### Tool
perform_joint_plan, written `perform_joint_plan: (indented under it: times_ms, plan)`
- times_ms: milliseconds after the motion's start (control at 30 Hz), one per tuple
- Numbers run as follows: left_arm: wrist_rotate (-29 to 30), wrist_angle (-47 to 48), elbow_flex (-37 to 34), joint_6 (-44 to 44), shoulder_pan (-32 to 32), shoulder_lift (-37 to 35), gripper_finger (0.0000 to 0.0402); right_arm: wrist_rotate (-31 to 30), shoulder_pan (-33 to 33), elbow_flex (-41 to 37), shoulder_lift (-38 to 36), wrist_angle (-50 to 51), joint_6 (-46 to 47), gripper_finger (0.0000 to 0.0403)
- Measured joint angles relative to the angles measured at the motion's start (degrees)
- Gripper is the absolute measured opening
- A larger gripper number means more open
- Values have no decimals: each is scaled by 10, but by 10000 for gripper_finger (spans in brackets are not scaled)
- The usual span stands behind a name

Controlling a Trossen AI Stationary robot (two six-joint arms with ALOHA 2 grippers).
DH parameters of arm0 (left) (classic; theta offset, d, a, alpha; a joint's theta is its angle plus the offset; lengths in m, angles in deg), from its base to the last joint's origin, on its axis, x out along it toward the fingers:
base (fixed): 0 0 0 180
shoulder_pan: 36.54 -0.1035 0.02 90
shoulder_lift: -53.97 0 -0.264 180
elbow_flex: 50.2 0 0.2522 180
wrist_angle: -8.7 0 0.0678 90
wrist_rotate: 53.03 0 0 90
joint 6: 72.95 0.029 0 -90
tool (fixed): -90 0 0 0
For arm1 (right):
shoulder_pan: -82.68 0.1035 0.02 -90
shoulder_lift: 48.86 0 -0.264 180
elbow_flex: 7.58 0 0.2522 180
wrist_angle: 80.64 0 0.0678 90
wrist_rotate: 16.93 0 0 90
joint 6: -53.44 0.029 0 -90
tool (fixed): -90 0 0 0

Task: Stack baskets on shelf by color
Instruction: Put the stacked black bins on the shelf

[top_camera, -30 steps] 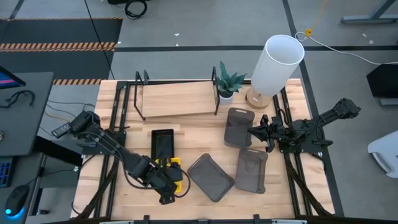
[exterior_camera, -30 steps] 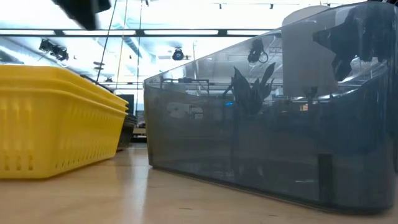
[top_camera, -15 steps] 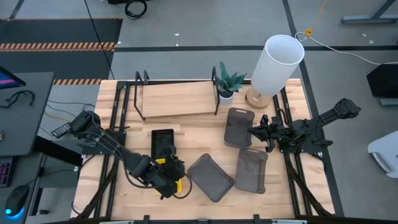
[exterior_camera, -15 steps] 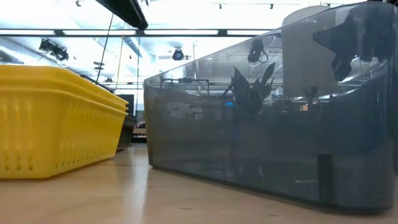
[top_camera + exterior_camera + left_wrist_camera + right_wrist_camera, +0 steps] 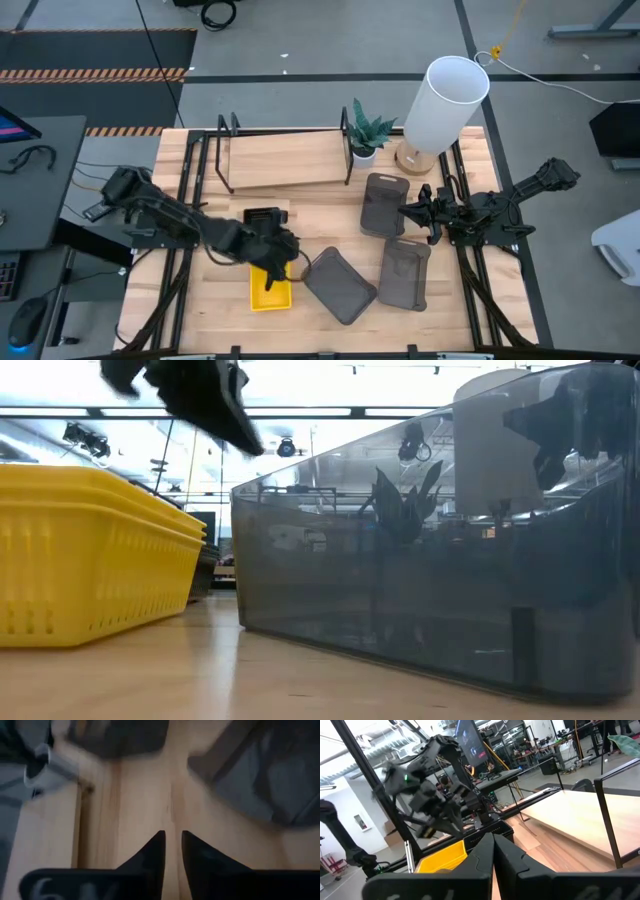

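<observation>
Two dark jointed arms, tapered black claw fingers (image 5: 200, 862).
</observation>
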Motion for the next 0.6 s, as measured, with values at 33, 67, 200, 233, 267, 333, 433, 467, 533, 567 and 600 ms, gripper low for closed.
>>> perform_joint_plan:
  times_ms: [33,67,200,233,267,333,433,467,533,567,600]
  plan:
    - [-11,-25,-15,5,-5,-16,59,0,0,0,0,-2,0,15]
    - [-22,-41,-30,10,-11,-32,54,0,0,0,0,-3,0,15]
    - [-45,-77,-82,-16,-22,-88,36,0,0,0,2,-25,0,15]
    - [-46,-77,-95,-26,-24,-102,33,-2,0,0,2,-36,-1,15]
    - [-46,-76,-109,-40,-24,-114,30,-7,0,0,3,-47,-3,15]
    - [-46,-76,-134,-64,-24,-137,25,-18,0,0,4,-64,-13,15]
    - [-28,-77,-162,-86,-25,-164,21,-76,0,0,5,-84,-53,15]
    - [-20,-75,-170,-93,-28,-170,20,-102,0,0,5,-84,-63,15]
    - [-18,-71,-184,-104,-39,-180,18,-135,-1,0,5,-77,-53,15]
    - [-17,-73,-190,-106,-48,-183,17,-135,0,0,6,-71,-35,15]
    - [-17,-72,-195,-107,-58,-184,16,-133,0,0,10,-66,-17,15]
